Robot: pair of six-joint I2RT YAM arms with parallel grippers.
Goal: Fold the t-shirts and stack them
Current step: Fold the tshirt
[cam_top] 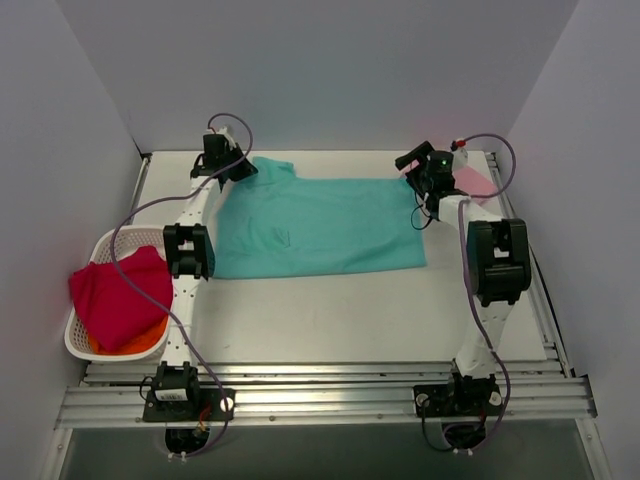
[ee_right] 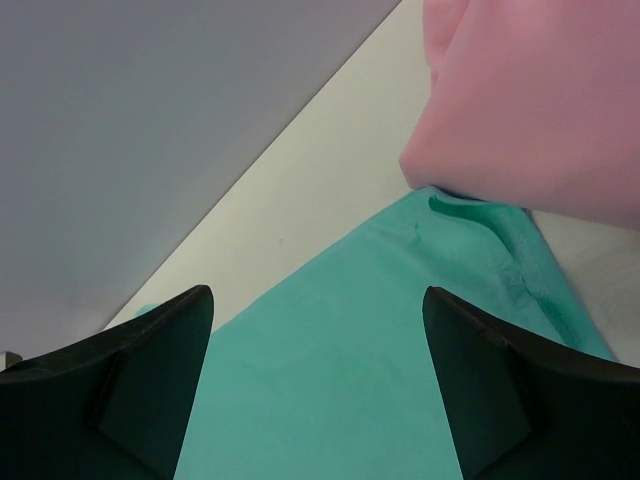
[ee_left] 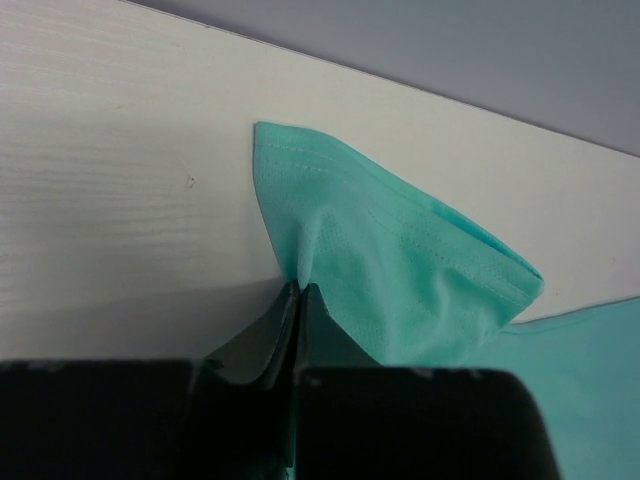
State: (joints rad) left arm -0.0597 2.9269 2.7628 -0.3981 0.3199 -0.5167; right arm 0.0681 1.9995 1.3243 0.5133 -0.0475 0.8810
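Reaching forward, left arm (cam_top: 183,300) and right arm (cam_top: 495,265) flank the teal t-shirt (cam_top: 320,225) spread flat for folding, pink t-shirt (cam_top: 474,180) parked at its far-right corner; left gripper (ee_left: 298,292) pinches the sleeve (ee_left: 400,260), probably to fold it inward, right gripper (ee_right: 317,295) gapes empty above

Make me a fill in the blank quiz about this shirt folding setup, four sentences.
The left gripper pinches the teal t-shirt with its jaws ____.
The right gripper hovers over that shirt with its jaws ____.
The pink t-shirt lies at the table's far ____ corner.
The white basket holds a ____ cloth.
Missing words: shut; open; right; red.
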